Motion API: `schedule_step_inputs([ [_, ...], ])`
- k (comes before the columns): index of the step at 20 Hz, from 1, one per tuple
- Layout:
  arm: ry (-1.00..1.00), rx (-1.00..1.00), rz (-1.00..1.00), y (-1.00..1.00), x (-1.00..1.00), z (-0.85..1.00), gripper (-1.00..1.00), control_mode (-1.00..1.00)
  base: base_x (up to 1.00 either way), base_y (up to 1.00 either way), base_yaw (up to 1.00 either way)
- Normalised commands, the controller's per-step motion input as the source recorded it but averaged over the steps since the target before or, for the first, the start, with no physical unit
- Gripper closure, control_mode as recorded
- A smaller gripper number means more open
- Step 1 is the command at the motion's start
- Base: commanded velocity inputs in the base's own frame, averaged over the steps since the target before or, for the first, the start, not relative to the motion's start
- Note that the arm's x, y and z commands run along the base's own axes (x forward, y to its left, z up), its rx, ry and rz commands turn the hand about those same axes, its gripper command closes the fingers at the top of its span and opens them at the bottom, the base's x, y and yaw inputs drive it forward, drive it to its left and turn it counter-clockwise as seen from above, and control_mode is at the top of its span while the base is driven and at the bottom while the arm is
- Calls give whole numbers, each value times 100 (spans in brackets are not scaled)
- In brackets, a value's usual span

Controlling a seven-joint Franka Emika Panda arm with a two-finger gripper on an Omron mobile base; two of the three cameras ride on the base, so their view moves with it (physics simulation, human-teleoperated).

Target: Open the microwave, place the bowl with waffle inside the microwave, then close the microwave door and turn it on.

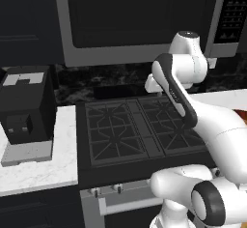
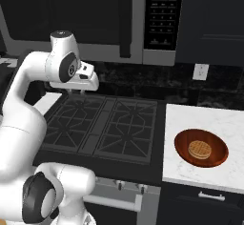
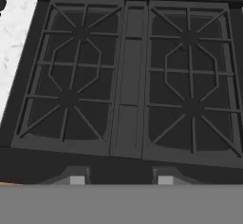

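- Resting on the white counter [image 2: 224,119] right of the stove [image 2: 102,124], the bowl with waffle [image 2: 200,148] sits well apart from the gripper [image 2: 78,91].
- Gripper hangs over the stove, pointing down, fingertips [image 3: 77,180] parted wide and empty.
- Microwave door [image 2: 66,14] is shut above.

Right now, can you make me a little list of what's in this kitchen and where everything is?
microwave: up above the stove, door shut
door handle: black bar, beside the button panel
stove: black grates, nothing on them
bowl: on the white counter right of the stove, waffle inside
coffee machine: on the counter left of the stove
arm: raised over the stove, hand pointing down at it
tool: tips at the bottom of the hand view, holding nothing that I can see
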Motion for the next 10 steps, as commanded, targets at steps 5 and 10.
schedule_step_inputs([
  [5, -7, 0, 0, -14, -17, 5, -100, -100, 0, 0, 0],
  [10, -59, 10, 0, -39, -66, 81, -100, -100, 0, 0, 0],
])
